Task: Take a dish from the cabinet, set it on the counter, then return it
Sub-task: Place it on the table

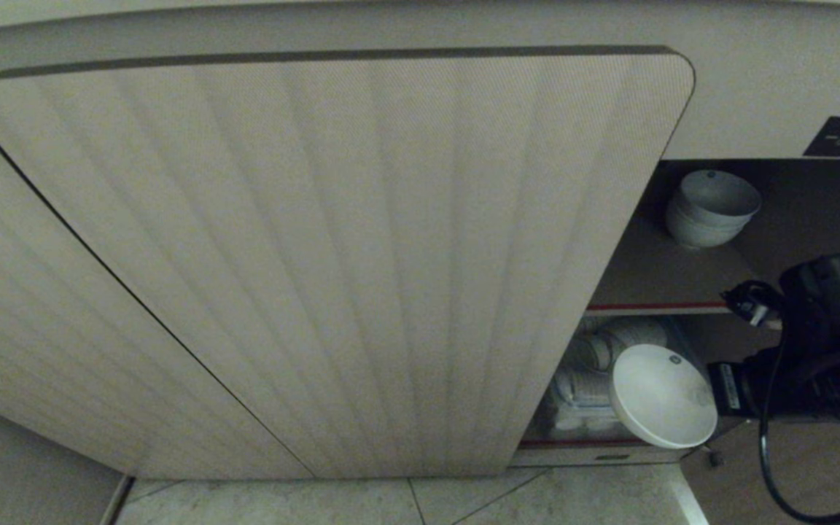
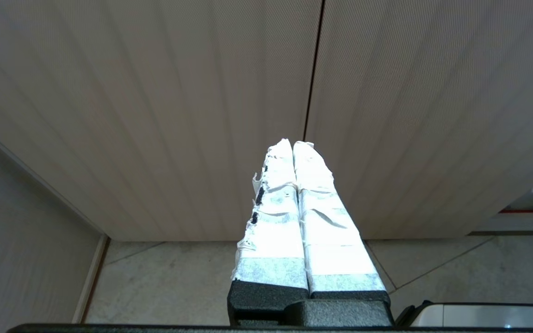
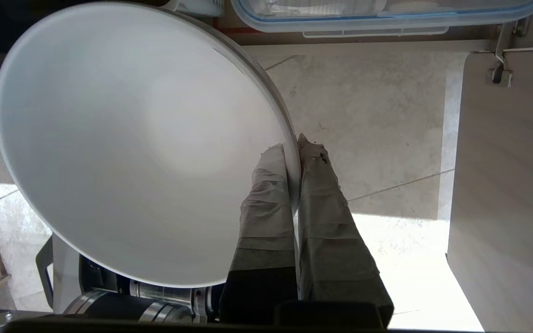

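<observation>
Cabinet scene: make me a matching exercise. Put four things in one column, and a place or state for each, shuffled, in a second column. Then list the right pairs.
Things:
1. dish
2. stack of white bowls
3. left gripper
4. cabinet door

Places or states:
A. shut on nothing, facing ribbed doors
B. standing on the upper shelf
C. swung open at the right of the shelves
D. pinched at its rim by the right gripper, in front of the lower shelf

Pairs: 1-D, 2-B, 3-A, 4-C

Dim, grainy head view with bowed edges; glare whitens the left end effector (image 2: 293, 144).
</observation>
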{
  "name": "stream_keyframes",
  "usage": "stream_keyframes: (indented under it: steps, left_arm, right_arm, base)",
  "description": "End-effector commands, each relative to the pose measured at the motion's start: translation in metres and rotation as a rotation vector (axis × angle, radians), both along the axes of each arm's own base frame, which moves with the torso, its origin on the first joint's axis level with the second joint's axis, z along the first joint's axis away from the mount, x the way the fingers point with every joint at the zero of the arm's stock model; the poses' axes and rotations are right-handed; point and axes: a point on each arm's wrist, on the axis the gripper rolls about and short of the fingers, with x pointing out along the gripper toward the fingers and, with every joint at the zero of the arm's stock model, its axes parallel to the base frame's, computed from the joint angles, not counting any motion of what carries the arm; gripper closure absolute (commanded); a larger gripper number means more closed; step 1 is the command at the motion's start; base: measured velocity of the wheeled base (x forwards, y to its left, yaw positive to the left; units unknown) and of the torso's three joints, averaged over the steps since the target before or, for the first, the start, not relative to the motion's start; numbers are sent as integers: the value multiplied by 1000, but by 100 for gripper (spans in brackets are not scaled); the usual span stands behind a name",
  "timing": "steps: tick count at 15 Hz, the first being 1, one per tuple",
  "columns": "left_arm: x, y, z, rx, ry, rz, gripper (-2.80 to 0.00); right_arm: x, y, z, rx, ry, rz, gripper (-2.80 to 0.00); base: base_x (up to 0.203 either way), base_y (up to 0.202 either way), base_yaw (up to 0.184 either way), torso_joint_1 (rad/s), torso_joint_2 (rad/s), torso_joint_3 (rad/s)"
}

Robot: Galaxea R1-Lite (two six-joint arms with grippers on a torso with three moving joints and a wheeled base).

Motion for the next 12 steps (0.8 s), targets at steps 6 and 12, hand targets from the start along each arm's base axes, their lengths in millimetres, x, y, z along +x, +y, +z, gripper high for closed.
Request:
stream_keyframes:
  steps: [6, 12]
  left_arm:
    - [0, 0, 0, -1, 1, 0, 0]
    - [0, 0, 0, 0, 0, -1, 0]
  right_arm:
    - [-27, 0, 6, -1, 1, 17, 0]
    - [-48, 7, 8, 3, -15, 63, 0]
  base:
    - [0, 0, 0, 0, 0, 0]
    - [0, 0, 0, 0, 0, 0]
